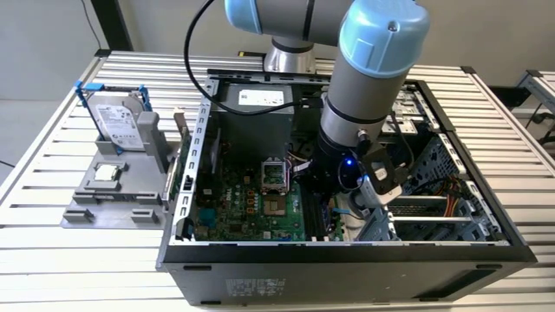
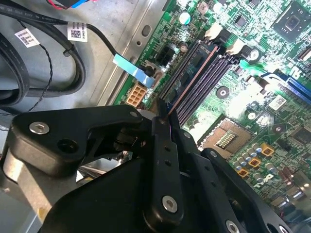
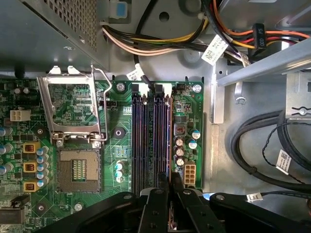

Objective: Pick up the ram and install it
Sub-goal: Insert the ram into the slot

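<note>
The ram point(image 3: 168, 136) shows edge-on as a thin dark stick with a brownish top edge point(image 2: 194, 77). It stands upright along the outermost of the purple memory slots point(image 3: 146, 141) on the green motherboard point(image 1: 251, 208). My gripper point(image 3: 170, 182) has its two black fingers point(image 2: 163, 145) closed against the ram's near end, one on each side. In the exterior view, the arm's wrist point(image 1: 347, 162) reaches down into the open computer case point(image 1: 347, 250). The ram's lower edge is hidden, so I cannot tell how deep it sits in the slot.
An open processor socket point(image 3: 77, 170) with its raised metal frame point(image 3: 73, 109) lies beside the slots. Black cables point(image 3: 262, 141) and a wire bundle point(image 3: 160, 46) run close by. Outside the case, a hard drive in a blue frame point(image 1: 117, 123) and a square silver chip point(image 1: 106, 172) rest on a grey fixture.
</note>
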Robot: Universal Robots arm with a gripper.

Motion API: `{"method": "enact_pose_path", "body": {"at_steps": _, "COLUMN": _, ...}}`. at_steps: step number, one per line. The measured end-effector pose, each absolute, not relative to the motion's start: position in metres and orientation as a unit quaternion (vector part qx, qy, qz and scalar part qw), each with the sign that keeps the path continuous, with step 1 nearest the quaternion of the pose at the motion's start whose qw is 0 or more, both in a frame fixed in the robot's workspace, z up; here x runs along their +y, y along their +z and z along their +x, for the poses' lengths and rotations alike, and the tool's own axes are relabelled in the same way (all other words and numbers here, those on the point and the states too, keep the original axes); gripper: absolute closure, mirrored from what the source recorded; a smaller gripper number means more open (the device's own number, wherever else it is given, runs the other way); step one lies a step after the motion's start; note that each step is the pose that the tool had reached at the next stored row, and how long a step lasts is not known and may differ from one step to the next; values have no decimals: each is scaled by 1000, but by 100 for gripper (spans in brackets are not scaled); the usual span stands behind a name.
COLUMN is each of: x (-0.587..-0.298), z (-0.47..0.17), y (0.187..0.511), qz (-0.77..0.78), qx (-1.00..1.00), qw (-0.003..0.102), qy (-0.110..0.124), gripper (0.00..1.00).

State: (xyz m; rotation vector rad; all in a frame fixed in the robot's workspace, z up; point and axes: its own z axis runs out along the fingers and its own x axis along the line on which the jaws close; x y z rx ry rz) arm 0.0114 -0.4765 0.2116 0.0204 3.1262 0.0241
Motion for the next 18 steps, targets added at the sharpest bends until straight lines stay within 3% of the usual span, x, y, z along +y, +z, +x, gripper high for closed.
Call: {"method": "enact_pose_path", "body": {"at_steps": 18, "x": -476, "z": 11, "y": 217, "qz": 6, "qx": 1000, "qw": 8, "qy": 8, "gripper": 100}}
